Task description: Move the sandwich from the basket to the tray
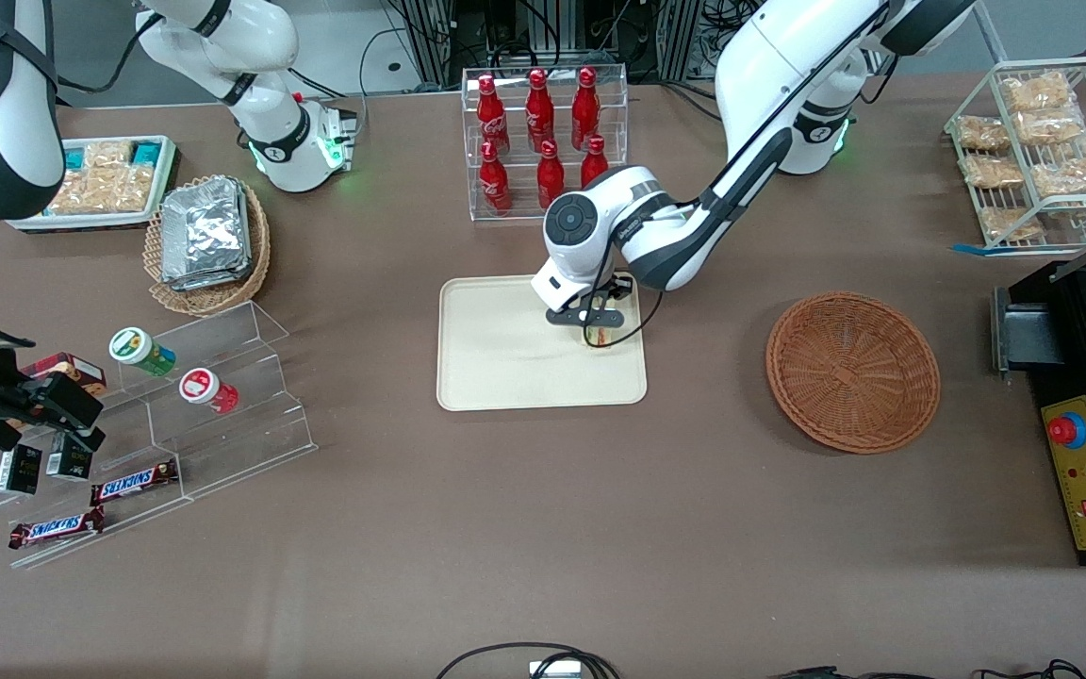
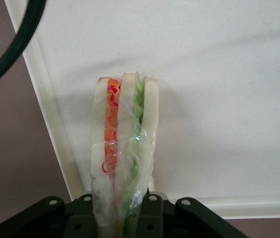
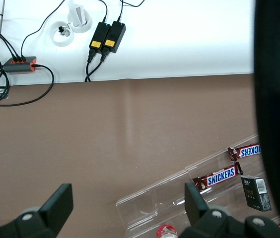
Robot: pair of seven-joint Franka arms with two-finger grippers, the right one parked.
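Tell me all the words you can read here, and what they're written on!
"SNICKERS": on each of two candy bars on the clear stand.
Red bottles, small black boxes, round lids: print too small to read.
The gripper, holding the sandwich over the tray, shows no words.

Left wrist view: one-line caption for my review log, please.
The tool shut on the wrapped sandwich, holding it over the cream tray near its rim.

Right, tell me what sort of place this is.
Probably a robotics lab set up like a snack shop: red bottles in a clear rack, Snickers bars on acrylic steps. The gripper holds the sandwich over the tray; the basket is empty.
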